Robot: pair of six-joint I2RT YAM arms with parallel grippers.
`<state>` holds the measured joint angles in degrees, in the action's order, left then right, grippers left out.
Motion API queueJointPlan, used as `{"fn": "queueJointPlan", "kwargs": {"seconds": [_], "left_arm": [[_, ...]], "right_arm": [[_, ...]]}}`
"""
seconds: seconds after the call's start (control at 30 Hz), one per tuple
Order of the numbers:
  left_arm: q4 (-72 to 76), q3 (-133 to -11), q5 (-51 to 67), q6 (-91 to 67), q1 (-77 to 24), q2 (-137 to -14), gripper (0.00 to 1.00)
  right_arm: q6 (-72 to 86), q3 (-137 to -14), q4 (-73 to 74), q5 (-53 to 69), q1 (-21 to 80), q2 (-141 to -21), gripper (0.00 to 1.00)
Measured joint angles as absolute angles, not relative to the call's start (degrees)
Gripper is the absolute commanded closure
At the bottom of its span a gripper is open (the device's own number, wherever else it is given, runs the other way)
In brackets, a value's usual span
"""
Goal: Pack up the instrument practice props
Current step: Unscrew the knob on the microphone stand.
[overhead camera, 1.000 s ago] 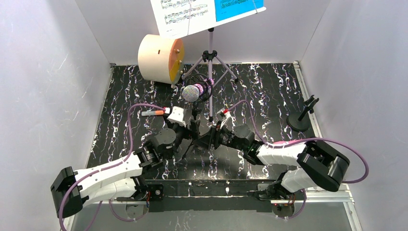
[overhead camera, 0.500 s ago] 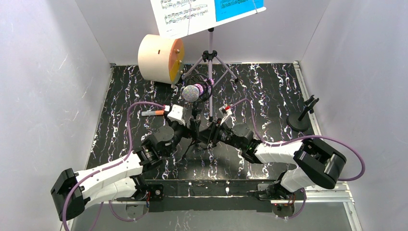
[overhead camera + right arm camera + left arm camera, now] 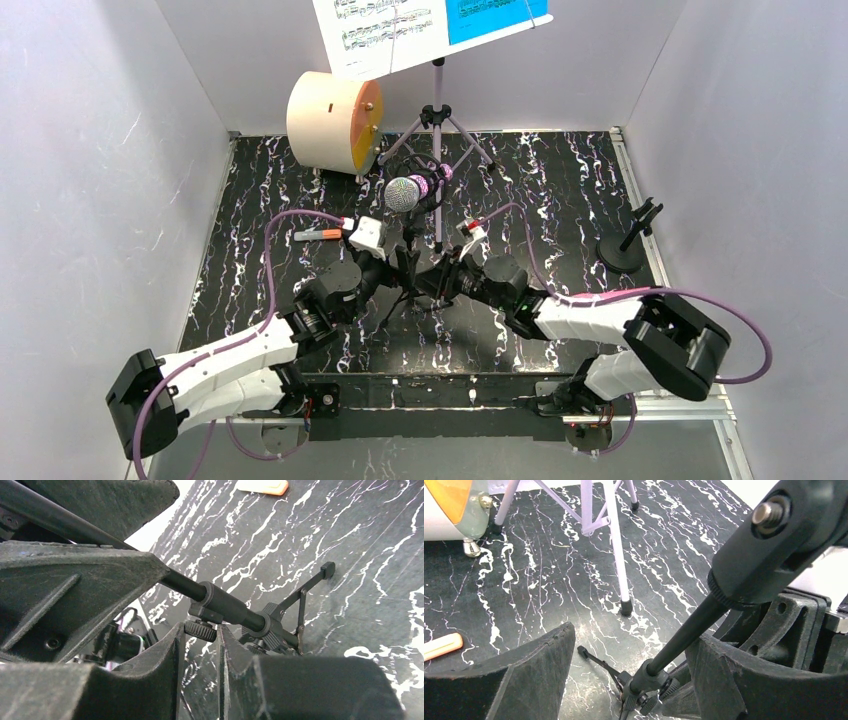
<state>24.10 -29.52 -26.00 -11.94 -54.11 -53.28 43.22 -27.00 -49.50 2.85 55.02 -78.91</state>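
The glittery purple silver-headed microphone (image 3: 403, 193) sits on a thin black mic tripod (image 3: 410, 285) at the mat's middle. My left gripper (image 3: 403, 266) is open around its pole (image 3: 684, 635), which lies close to the right finger (image 3: 734, 680). My right gripper (image 3: 200, 634) has its fingertips closed on the knurled knob (image 3: 200, 629) of that tripod. A second black mic stand (image 3: 625, 245) stands at the right edge. The lilac music rack (image 3: 437, 105) holds white (image 3: 380, 30) and blue (image 3: 495, 15) pages at the back. The pink microphone is partly visible behind my right arm.
A cream drum with an orange face (image 3: 335, 120) stands at the back left. A small orange marker (image 3: 318, 234) lies left of my left gripper. The rack's lilac legs (image 3: 616, 555) stand just behind the tripod. White walls enclose the black marbled mat (image 3: 250, 260).
My right gripper has closed on the tripod's base. My left gripper has barely moved, and the microphone head has tipped a little to the right.
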Motion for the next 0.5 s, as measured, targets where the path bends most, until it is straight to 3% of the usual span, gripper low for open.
{"fn": "queueJointPlan", "kwargs": {"seconds": [0.5], "left_arm": [[30.7,-27.5,-17.3,-9.9,-53.4,-54.4,0.26]], "right_arm": [[32.1,-34.2,-32.7,33.6,37.4,-77.7,0.99]]}}
